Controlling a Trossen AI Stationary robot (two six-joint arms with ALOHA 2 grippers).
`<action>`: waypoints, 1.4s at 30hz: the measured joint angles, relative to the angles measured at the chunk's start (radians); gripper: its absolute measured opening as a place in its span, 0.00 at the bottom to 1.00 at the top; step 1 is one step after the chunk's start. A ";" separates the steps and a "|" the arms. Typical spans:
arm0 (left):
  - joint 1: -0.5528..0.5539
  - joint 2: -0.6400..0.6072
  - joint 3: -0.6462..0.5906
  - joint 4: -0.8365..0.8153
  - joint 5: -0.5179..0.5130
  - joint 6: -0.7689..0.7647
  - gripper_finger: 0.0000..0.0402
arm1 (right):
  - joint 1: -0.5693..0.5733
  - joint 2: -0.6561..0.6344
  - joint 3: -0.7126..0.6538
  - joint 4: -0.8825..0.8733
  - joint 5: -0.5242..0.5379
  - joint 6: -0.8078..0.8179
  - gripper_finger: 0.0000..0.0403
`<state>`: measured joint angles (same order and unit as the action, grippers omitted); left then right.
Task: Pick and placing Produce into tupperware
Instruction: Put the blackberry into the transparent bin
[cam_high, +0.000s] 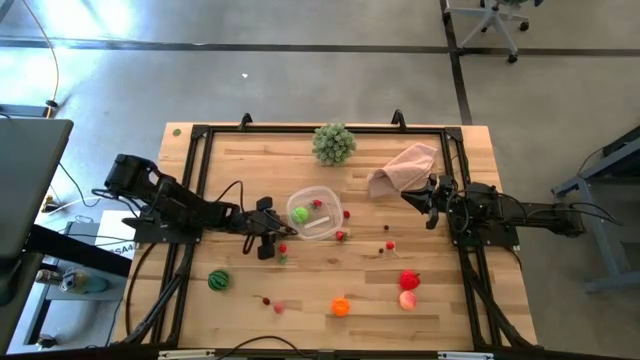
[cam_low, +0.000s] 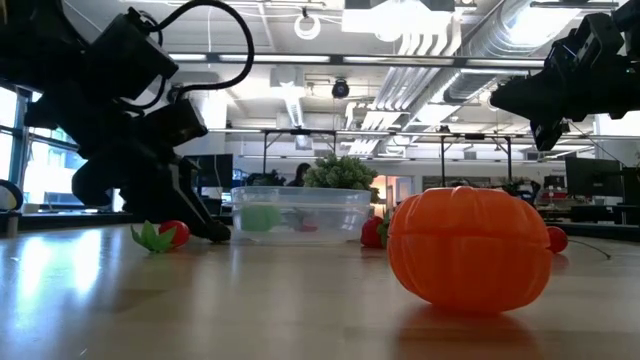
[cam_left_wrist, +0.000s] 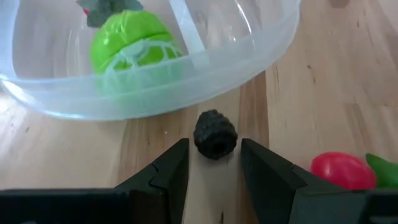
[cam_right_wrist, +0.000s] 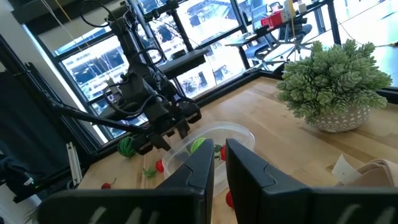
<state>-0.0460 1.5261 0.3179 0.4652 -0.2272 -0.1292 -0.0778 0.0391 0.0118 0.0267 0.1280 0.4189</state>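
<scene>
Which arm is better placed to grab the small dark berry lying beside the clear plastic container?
Left. The left gripper is open, low at the table, straddling the small dark berry beside the clear plastic container. The right gripper waits near the pinkish cloth.

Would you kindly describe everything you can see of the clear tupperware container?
The tupperware is a small, see-through plastic tub with rounded corners, lidless and upright on the wooden table near its middle. Inside lie a light green fruit and a small red piece. The left gripper sits open just outside its wall, around a dark berry.
</scene>
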 joint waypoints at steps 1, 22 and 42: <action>0.000 0.000 0.003 0.000 0.001 0.002 0.34 | 0.000 0.000 0.000 0.000 0.000 0.000 0.07; 0.001 0.095 0.072 0.007 -0.005 0.020 0.34 | 0.000 0.000 0.000 0.000 0.000 0.000 0.07; 0.001 0.095 0.077 -0.020 -0.011 0.016 0.34 | 0.000 0.000 0.000 0.000 0.000 0.000 0.07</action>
<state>-0.0454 1.6207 0.3946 0.4454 -0.2377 -0.1131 -0.0778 0.0387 0.0117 0.0266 0.1280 0.4188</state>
